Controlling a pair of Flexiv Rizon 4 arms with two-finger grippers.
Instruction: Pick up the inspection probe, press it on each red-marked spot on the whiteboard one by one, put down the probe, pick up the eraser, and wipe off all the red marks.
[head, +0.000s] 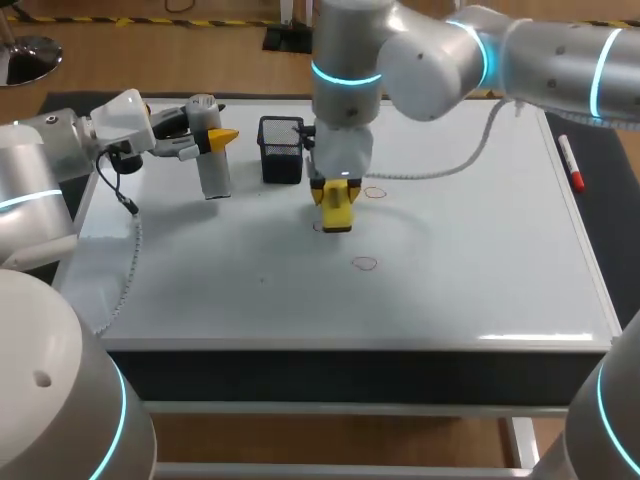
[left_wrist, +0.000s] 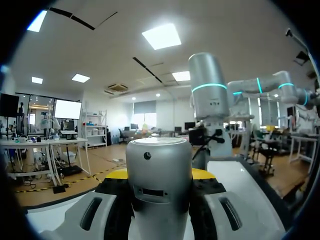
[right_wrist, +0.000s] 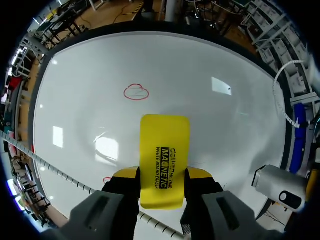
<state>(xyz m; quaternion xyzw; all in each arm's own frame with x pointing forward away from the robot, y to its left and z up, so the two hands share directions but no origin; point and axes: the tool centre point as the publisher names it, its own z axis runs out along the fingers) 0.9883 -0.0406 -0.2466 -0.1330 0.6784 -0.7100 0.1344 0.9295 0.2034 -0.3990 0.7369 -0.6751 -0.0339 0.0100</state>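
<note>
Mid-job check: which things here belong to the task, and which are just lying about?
Job: probe, in the left gripper; eraser, in the right gripper; red marks; whiteboard.
Lying about: mesh basket; marker beside the whiteboard.

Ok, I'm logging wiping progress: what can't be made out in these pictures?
- Head view: whether the eraser touches the whiteboard; the eraser itself covers the contact.
- Right wrist view: one of the two red marks in view, partly hidden behind the right gripper.
- Left wrist view: the probe, whose tip is cut off at the edge; no marks show.
</note>
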